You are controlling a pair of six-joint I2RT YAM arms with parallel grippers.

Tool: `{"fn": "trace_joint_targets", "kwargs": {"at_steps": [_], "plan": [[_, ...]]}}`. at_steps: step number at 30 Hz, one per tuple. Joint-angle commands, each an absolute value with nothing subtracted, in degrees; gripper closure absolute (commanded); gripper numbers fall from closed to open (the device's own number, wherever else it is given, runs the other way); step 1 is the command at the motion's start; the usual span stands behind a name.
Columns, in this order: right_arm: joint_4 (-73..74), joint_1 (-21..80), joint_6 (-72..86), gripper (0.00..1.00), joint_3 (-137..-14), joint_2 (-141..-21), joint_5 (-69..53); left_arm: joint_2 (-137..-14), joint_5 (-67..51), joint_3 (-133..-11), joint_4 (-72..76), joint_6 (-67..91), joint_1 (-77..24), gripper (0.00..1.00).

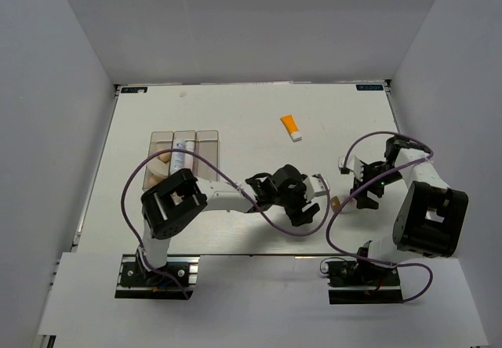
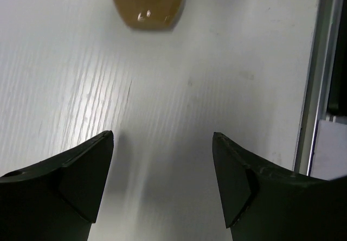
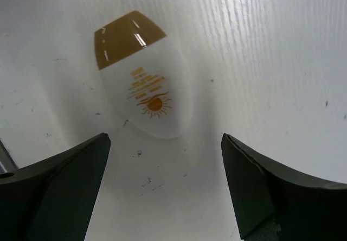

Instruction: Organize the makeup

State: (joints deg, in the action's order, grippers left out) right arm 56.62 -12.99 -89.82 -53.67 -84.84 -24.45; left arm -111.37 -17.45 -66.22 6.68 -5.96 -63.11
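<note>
1. Egg (image 3: 143, 83), white with a gold cap, lies on the table (image 3: 282, 62), upper left in the right wrist view. It bears an orange sun emblem; its lettering is unreadable.
2. Right gripper (image 3: 165, 142) stands spread and empty, the egg just ahead.
3. Left gripper (image 2: 162, 138) is likewise spread and empty.
4. Orange tube (image 1: 291, 127) lies upper centre in the top view.

Egg (image 2: 147, 5): cut by the left wrist view's top edge; only gold end and a thin white band show.
Organizer (image 1: 208, 140): near end hidden behind left arm (image 1: 174, 201); contents too small to tell.
</note>
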Motion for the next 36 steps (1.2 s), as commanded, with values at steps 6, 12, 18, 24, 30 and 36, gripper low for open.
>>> {"fn": "trace_joint_targets", "kwargs": {"at_steps": [6,12,18,24,30,36], "plan": [[58.6,-11.9,-109.7,0.11,-53.1,-85.9,-26.9,-89.8,-3.4,-58.3,4.8,2.3,-62.2,0.17],[58.1,-9.3,-110.9,0.11,-53.3,-89.4,-25.4,-76.1,6.9,-57.5,-1.9,8.9,-62.2,0.16],[56.0,-5.3,-109.0,0.11,-51.9,-91.2,-24.8,-66.1,27.7,-63.0,-18.1,17.7,-61.7,0.07],[54.5,-2.0,-107.2,0.11,-51.9,-93.4,-22.8,-57.6,37.6,-61.5,-27.8,26.4,-61.7,0.03],[49.5,-0.1,-105.7,0.19,-46.9,-91.8,-20.0,-47.6,40.7,-56.6,-30.3,34.4,-61.7,0.03],[52.4,2.5,-100.1,0.72,-51.5,-91.9,-23.7,-45.9,40.2,-57.4,-30.7,34.5,-61.7,0.03]]}}
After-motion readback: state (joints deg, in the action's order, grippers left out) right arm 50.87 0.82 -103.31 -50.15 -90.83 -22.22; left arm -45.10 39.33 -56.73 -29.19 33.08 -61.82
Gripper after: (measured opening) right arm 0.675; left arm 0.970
